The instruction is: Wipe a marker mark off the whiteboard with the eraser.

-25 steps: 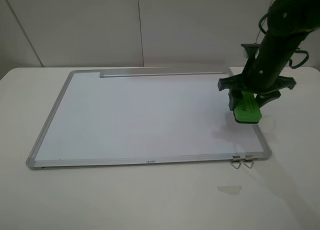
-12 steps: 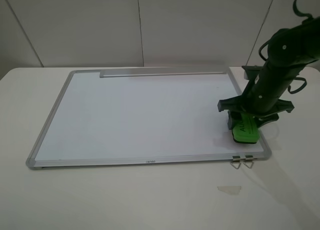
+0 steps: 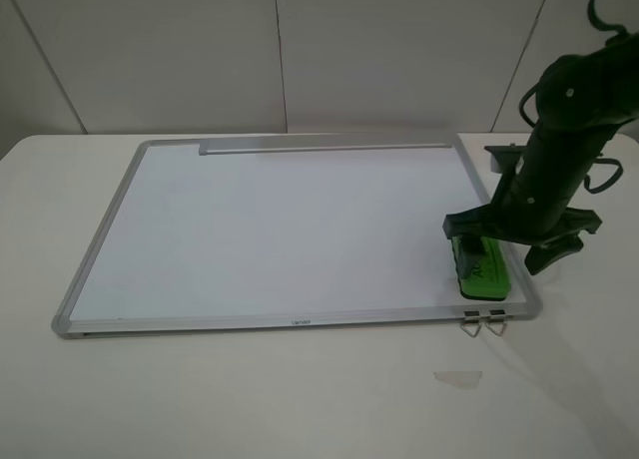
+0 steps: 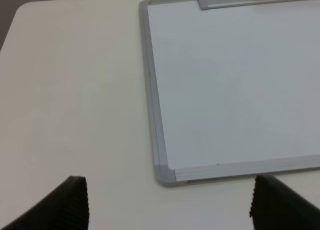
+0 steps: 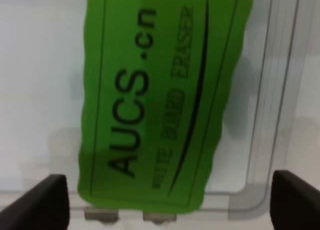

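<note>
At the board's near right corner: the story, view by view.
High camera: right gripper [image 3: 519,251] has spread wide, dropping the eraser [image 3: 479,270] flat on the whiteboard [image 3: 280,229]; no mark visible, wipe likely finished.
Left wrist: left gripper [image 4: 167,210] open, idle.
Right wrist: eraser freed between parted fingers [image 5: 37,202].

— The whiteboard [image 3: 280,229], centre frame: what is it made of?
— A smooth white face with a faint sheen, edged in brushed silver-grey metal; two small metal clips [image 3: 483,322] sit at its lower right corner.
— And the eraser [image 3: 477,269], lower right?
— Bright green plastic, smooth, slightly glossy, with dark printed lettering.
— The table [image 3: 300,399]?
— Matt off-white, plain. The left gripper's fingers [image 4: 75,202] look like ribbed black plastic or rubber.
</note>
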{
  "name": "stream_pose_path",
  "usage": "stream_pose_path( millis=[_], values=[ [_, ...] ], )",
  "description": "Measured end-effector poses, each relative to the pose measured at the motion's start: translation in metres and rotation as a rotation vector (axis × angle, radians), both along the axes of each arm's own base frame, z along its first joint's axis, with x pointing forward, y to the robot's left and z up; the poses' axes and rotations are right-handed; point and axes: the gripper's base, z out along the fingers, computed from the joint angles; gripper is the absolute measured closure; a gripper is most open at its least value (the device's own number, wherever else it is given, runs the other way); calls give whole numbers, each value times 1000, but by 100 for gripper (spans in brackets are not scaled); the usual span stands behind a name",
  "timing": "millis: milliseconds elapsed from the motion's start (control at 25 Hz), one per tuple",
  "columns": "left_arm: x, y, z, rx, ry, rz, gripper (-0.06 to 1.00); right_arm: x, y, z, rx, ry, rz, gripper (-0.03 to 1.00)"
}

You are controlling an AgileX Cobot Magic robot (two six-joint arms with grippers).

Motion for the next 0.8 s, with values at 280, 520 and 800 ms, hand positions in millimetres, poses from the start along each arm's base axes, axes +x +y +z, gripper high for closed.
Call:
stream_pose_path(
  millis=[280,520,800],
  values=[
    [0,0,0,0,0,0,26,-30,-8,48,-25,82,29,16],
    [0,0,0,0,0,0,26,-83,-22,95,-13,-94,64,16],
    [0,0,0,0,0,0,26,-154,-38,118,25,-292,68,16]
  ],
)
